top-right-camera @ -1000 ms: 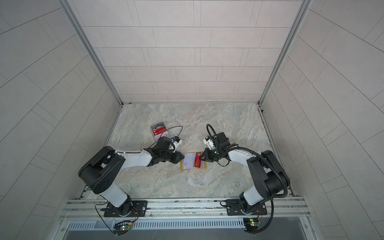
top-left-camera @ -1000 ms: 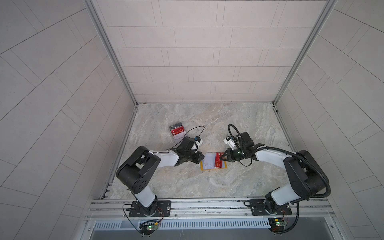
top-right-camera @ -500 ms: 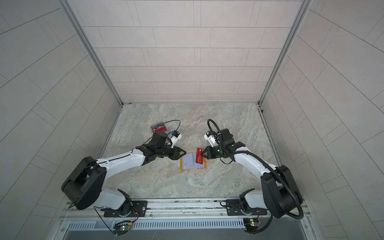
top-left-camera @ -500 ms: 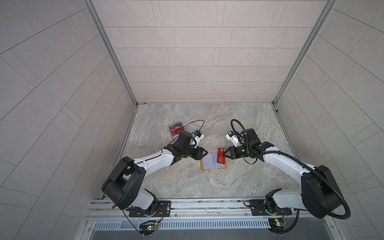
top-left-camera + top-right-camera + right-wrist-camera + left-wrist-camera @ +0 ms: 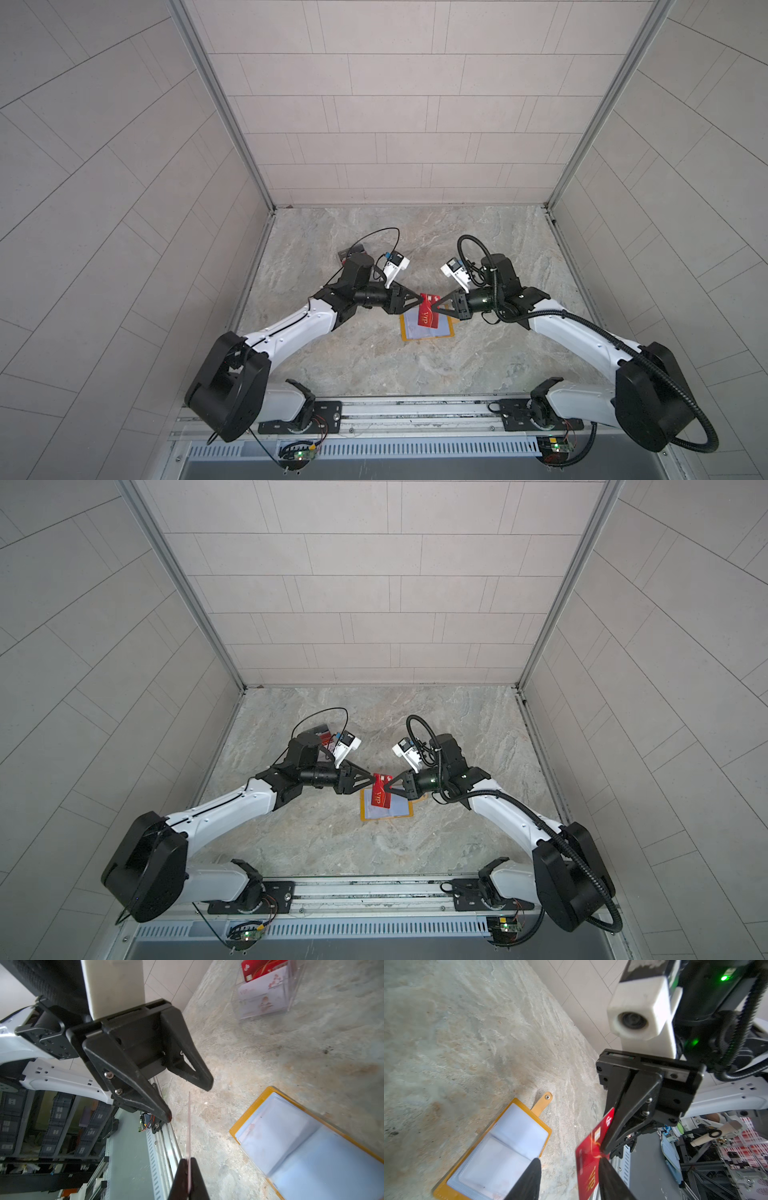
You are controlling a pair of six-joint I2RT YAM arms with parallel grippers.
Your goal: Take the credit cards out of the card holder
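Nearest, along the front edge: a slotted metal strip [image 5: 374,449], pale grey, finely ribbed.

Beyond that, lying flat on the veined, matte stone tabletop [image 5: 374,365]: the card holder [image 5: 424,337], spread open like a booklet. Mustard-yellow leather-look cover framing pale bluish clear plastic sleeves, smooth and faintly glossy. Jutting from one short edge, a rounded strap tab [image 5: 543,1103] with a small metal snap stud.

Just above the holder, lifted clear of the sleeves: a red credit card [image 5: 428,319], a thin, stiff, glossy rectangle with pale lettering and a gold-toned chip patch, hanging tilted. Pinched at one edge by the right gripper [image 5: 432,307], tapered black fingers pressed together on the plastic. From the right wrist, seen edge-on as a hairline sliver [image 5: 189,1126] rising from between the two pads.

Opposite, the left gripper [image 5: 417,300]: matte black triangular fingers spread apart, straddling the card's free end. Impossible to tell whether either finger touches the card.

Farther back on the left side, partly hidden behind the left arm: a clear acrylic box [image 5: 322,731], thin-walled, holding a second red card [image 5: 261,968] and pale printed cards [image 5: 261,997].

Farthest: walls of large matte off-white tiles [image 5: 395,104], aluminium posts at the corners.
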